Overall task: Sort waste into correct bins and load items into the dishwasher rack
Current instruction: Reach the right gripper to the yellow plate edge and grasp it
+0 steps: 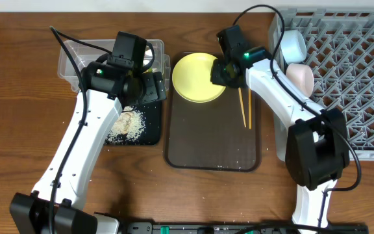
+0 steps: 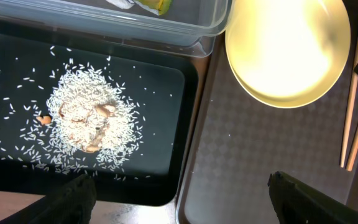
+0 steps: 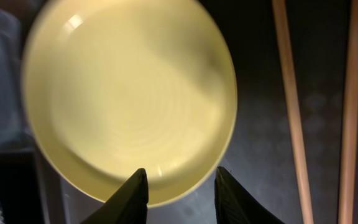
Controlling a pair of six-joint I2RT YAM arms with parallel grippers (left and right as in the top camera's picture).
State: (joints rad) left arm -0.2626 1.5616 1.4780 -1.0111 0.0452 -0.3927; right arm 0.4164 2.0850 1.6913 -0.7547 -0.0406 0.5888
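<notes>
Black fingers of the right gripper point(image 3: 180, 186) stand partly apart, gripping nothing, poised over the rim of the round yellow plate point(image 3: 129, 93). The plate lies in the far left corner of the brown serving tray point(image 1: 213, 140). Two wooden chopsticks point(image 3: 294, 124) lie side by side on the tray's right half. The left gripper point(image 2: 179, 202) hangs wide open and empty above the tray's left edge. Just beside that edge sits a black tray point(image 2: 166, 99) holding a heap of white rice point(image 2: 89, 124), with a clear plastic tub point(image 2: 185, 28) left of the tray's far corner. Right of the tray, a grey dishwasher rack point(image 1: 343, 65) holds a light blue bowl point(image 1: 294, 44) and a pale pink bowl point(image 1: 302, 77).
</notes>
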